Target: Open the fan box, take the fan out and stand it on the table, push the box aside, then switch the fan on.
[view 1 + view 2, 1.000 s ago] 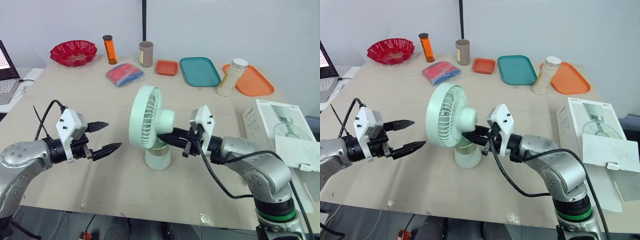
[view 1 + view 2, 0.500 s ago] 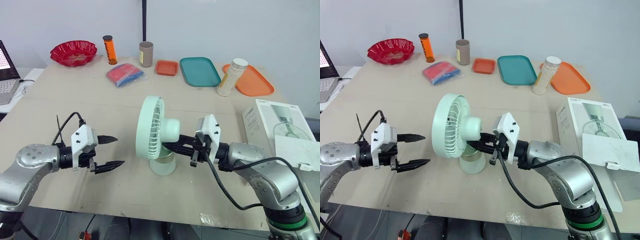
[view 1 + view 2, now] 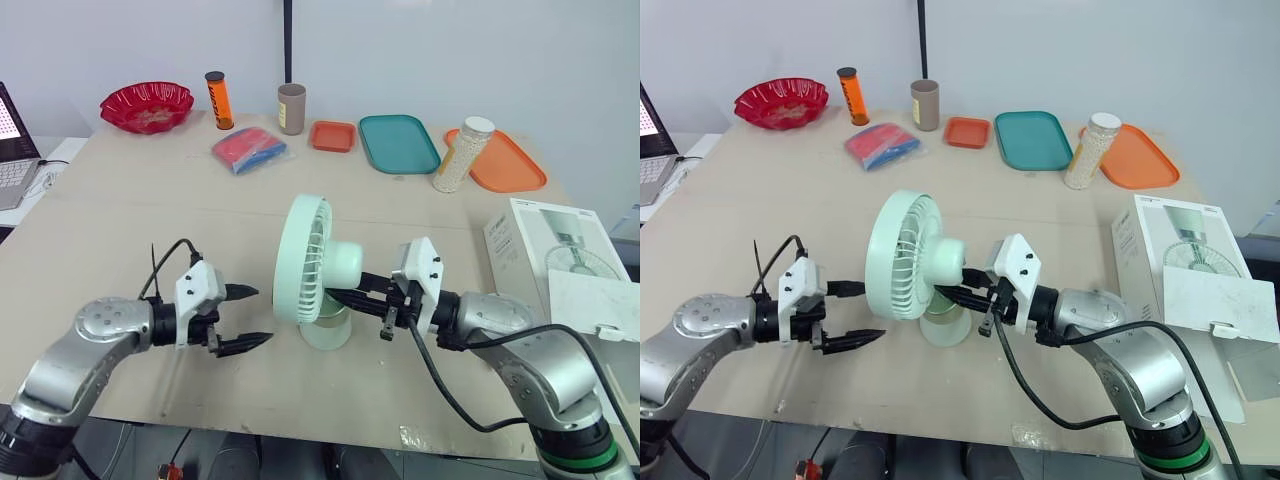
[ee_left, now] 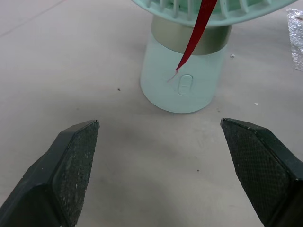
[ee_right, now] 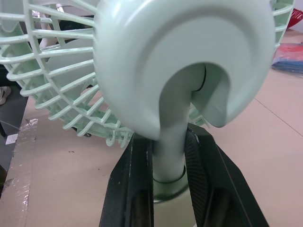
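Note:
A mint-green fan [image 3: 312,262] stands upright on the table [image 3: 150,230], its grille facing my left arm. My right gripper [image 3: 336,297] is shut on the fan's neck just above the base; its black fingers [image 5: 135,184] clamp that neck from both sides. My left gripper [image 3: 260,315] is open and hovers just over the table, a short way to the left of the fan's base [image 4: 182,80]. On that base I see an oval switch [image 4: 184,85], with a red ribbon [image 4: 198,28] hanging from the grille above it. The white fan box [image 3: 560,260] lies at the right table edge.
Along the back stand a red bowl [image 3: 147,105], an orange tube [image 3: 217,98], a brown cup [image 3: 291,108], a red-blue packet [image 3: 248,148], a small orange tray [image 3: 333,135], a teal tray [image 3: 400,142], a jar of white grains [image 3: 462,155] and an orange tray [image 3: 505,160]. A laptop [image 3: 12,150] sits far left.
My left gripper has moved right, closer to the fan's base, still open. The right gripper and the fan have shifted slightly to the right.

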Controlling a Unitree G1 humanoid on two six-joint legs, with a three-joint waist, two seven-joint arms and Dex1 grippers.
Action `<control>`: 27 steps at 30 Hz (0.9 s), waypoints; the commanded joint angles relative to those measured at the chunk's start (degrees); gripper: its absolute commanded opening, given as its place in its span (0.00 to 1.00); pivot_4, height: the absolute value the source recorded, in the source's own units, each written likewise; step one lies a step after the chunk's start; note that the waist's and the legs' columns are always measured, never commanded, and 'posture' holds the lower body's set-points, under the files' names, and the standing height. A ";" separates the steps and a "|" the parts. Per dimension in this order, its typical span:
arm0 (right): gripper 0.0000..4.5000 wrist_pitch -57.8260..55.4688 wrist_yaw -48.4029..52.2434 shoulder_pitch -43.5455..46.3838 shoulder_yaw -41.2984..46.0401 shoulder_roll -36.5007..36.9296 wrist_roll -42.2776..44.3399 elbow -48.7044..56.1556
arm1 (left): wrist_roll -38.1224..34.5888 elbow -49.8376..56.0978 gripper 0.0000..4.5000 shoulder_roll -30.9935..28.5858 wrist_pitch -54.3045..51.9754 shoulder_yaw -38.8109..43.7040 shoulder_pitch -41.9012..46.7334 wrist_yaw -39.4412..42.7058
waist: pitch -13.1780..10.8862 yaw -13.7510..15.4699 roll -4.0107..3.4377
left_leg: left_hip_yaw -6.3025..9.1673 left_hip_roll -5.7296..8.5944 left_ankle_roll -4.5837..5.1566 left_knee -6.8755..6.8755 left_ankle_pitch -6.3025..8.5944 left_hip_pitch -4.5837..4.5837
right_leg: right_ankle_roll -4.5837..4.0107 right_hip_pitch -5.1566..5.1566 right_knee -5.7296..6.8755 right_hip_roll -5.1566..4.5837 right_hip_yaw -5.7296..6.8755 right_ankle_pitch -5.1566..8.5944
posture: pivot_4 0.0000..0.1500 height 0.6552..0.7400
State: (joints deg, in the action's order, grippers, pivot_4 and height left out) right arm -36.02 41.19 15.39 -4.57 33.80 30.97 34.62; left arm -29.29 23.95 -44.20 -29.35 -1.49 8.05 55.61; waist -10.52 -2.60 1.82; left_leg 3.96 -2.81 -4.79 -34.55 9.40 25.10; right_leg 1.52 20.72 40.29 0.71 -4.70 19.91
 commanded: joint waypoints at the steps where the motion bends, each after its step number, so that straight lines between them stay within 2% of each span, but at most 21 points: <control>1: 0.08 0.95 -1.41 0.23 0.77 -0.42 -0.24 2.52 | -1.68 7.27 0.97 1.36 -3.61 -0.15 -2.20 -4.18 | 0.00 0.00 0.00 | 0.01 0.00 0.00 0.00 0.00 0.00 | 0.00 0.00 0.00 0.01 0.01 0.00 | 1.00 1.00; 2: 0.08 0.82 -1.51 0.44 0.73 -0.51 -0.16 2.43 | -1.80 7.82 0.97 1.56 -4.30 -0.12 -2.33 -4.80 | 0.00 0.00 0.00 | 0.01 -0.01 0.00 0.00 0.00 -0.02 | 0.00 0.00 0.02 0.01 0.00 0.00 | 1.00 1.00; 4: 0.08 0.82 -1.65 0.64 0.67 -0.60 -0.34 2.18 | -2.15 8.63 0.85 2.44 -5.55 -0.06 -2.77 -6.49 | 0.00 0.01 0.00 | 0.03 -0.01 0.00 -0.04 -0.01 -0.03 | -0.01 -0.01 0.07 0.02 0.02 0.00 | 1.00 1.00; 5: 0.08 0.88 -1.64 0.70 0.59 -0.59 -0.49 1.96 | -1.89 8.82 0.85 2.70 -5.74 -0.30 -2.93 -6.98 | 0.01 0.02 -0.01 | 0.04 0.00 0.00 -0.05 -0.02 -0.04 | -0.01 -0.01 0.08 0.02 0.02 0.00 | 1.00 1.00; 7: 0.08 0.99 -1.56 0.53 0.52 -0.49 -0.66 1.69 | -1.65 8.91 0.66 3.93 -6.84 -0.74 -2.85 -8.86 | 0.01 0.02 -0.01 | 0.04 0.01 0.01 -0.08 -0.02 -0.07 | 0.00 -0.08 0.09 0.02 0.01 -0.01 | 1.00 1.00; 9: 0.08 1.13 -1.54 0.40 0.49 -0.41 -0.80 1.62 | -0.85 8.34 0.54 4.96 -6.91 -1.67 -2.50 -9.96 | 0.01 0.02 -0.01 | 0.05 0.02 0.01 -0.09 -0.03 -0.09 | 0.00 -0.11 0.09 0.01 0.02 0.00 | 1.00 1.00; 10: 0.08 1.15 -1.55 0.39 0.46 -0.42 -0.87 1.66 | -0.27 7.90 0.43 5.51 -6.84 -2.44 -2.11 -10.32 | 0.01 0.03 -0.01 | 0.05 0.03 0.01 -0.09 -0.02 -0.09 | 0.01 -0.12 0.09 0.01 0.02 0.00 | 1.00 1.00; 14: 0.08 1.14 -1.65 0.52 0.52 -0.59 -0.99 1.53 | 0.41 7.28 0.11 6.95 -7.49 -3.94 -0.62 -11.67 | 0.01 0.04 -0.01 | 0.06 0.04 0.02 -0.09 -0.02 -0.10 | 0.01 -0.13 0.09 0.01 0.02 0.00 | 1.00 1.00; 16: 0.08 1.20 -1.74 0.52 0.58 -0.66 -1.08 1.48 | 0.35 7.19 0.01 7.60 -8.18 -4.42 0.42 -12.25 | 0.01 0.04 0.00 | 0.07 0.04 0.01 -0.11 -0.03 -0.10 | 0.01 -0.16 0.09 0.01 0.04 0.00 | 1.00 1.00; 27: 0.08 0.86 -2.16 0.27 0.70 -0.80 -1.32 1.69 | -1.18 8.29 0.01 10.02 -14.54 -5.66 5.37 -16.15 | 0.02 0.02 0.00 | 0.10 0.05 0.02 -0.13 -0.03 -0.14 | 0.02 -0.22 0.09 0.01 0.07 0.00 | 1.00 1.00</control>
State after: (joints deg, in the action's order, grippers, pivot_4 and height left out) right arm -36.04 39.85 15.24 -4.78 33.07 29.86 34.63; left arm -29.57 30.38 -34.05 -43.22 -8.50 13.40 39.84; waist -10.50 -2.59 1.82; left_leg 4.06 -2.76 -4.78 -34.67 9.38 24.95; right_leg 1.54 20.50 40.38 0.72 -4.64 19.91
